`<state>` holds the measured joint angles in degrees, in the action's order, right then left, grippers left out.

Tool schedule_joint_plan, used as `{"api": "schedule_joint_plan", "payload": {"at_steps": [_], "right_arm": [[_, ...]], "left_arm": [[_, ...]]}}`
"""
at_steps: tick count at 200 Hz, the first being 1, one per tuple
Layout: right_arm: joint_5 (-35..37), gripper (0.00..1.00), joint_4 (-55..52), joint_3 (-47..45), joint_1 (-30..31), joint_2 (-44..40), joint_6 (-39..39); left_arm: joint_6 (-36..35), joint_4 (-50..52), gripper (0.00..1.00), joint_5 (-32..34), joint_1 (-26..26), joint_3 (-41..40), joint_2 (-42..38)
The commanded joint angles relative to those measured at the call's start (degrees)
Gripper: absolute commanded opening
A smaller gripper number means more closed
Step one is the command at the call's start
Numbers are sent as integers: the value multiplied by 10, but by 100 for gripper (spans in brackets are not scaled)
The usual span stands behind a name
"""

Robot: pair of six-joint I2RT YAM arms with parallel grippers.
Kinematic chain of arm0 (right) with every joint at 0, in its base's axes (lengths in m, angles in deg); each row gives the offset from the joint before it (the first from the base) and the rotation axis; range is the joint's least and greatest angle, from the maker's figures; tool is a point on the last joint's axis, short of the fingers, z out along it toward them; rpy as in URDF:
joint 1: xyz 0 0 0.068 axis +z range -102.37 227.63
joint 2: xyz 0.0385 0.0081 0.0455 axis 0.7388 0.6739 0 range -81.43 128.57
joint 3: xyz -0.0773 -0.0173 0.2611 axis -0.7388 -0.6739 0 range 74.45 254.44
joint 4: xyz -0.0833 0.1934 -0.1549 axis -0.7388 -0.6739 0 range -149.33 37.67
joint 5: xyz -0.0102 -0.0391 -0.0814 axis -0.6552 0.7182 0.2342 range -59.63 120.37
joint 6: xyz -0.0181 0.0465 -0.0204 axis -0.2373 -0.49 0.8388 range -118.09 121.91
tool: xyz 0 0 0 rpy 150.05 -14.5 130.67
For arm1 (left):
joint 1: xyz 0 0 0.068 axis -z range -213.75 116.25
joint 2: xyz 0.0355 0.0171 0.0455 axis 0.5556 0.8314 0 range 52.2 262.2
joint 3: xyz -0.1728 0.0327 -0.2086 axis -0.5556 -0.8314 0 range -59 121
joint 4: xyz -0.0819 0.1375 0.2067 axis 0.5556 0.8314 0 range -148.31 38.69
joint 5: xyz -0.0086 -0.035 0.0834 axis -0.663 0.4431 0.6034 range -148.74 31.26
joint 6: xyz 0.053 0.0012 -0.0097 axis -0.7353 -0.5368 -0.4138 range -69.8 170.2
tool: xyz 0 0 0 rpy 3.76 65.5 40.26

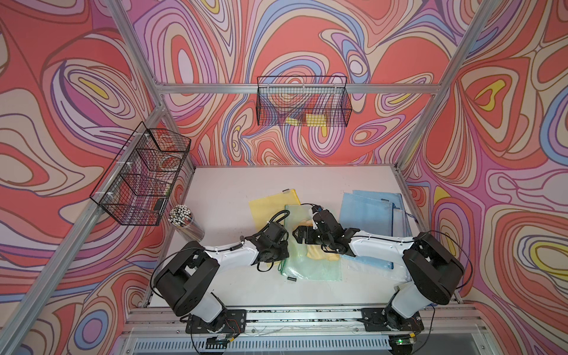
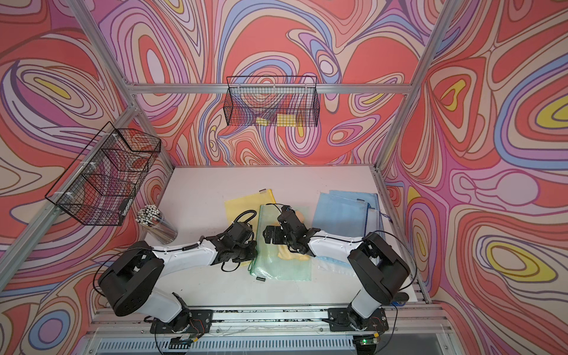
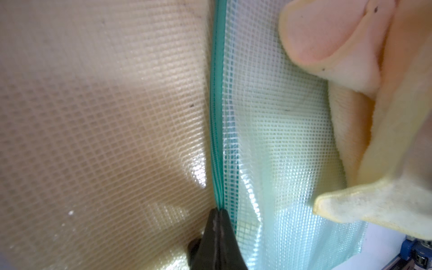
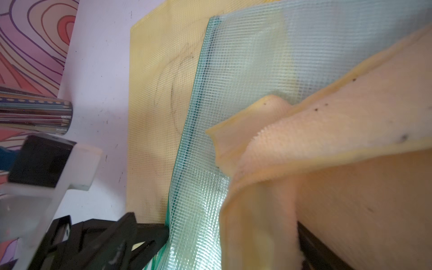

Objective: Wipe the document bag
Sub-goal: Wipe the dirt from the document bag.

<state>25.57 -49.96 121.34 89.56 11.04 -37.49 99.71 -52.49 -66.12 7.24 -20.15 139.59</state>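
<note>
1. Pencil cup (image 1: 184,222): left side of the table (image 1: 230,190).
2. Left gripper (image 3: 217,224): jaws pressed together on the zipper edge of the green document bag (image 1: 313,270), anchoring it.
3. Yellow document bag (image 1: 270,206): lies partly under the green one and shows on its left and far sides. It has faint dark curved marks.
4. Green document bag: table centre, flat, between the 2 arms.
5. Cloth (image 1: 319,253): bunched on the green bag's right half.
6. Right gripper (image 1: 302,235): jaws spread wide above the cloth, which rests against 1 finger, unpinched.
7. Blue document bags (image 1: 365,215): stacked at the right.

Status, judged: the wipe is underway. The cloth needs regripping, and most of the bag's surface likely remains to be wiped.
</note>
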Motion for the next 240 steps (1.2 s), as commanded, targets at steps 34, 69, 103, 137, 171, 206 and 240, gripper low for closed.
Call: {"api": "schedule_joint_plan", "payload": {"at_steps": [34, 69, 103, 137, 171, 206, 240], "right_arm": [[-62, 98, 120, -15, -4, -8, -34], [-58, 98, 134, -18, -4, 14, -54], [-73, 53, 175, -29, -10, 33, -71], [-67, 9, 167, -23, -10, 23, -58], [-54, 0, 113, 5, -9, 20, -28], [34, 5, -53, 57, -9, 25, 22], [118, 31, -163, 74, -9, 19, 80]], "left_arm": [[-8, 28, 0, 14, 1, -10, -15], [-6, 25, 0, 10, 1, -6, -15], [-9, 32, 0, 14, 1, -5, -19], [-9, 34, 0, 14, 2, -7, -15], [-6, 31, 0, 11, 1, -8, -14], [-6, 36, 0, 14, 1, -9, -14], [-7, 37, 0, 17, 1, -9, -13]]}}
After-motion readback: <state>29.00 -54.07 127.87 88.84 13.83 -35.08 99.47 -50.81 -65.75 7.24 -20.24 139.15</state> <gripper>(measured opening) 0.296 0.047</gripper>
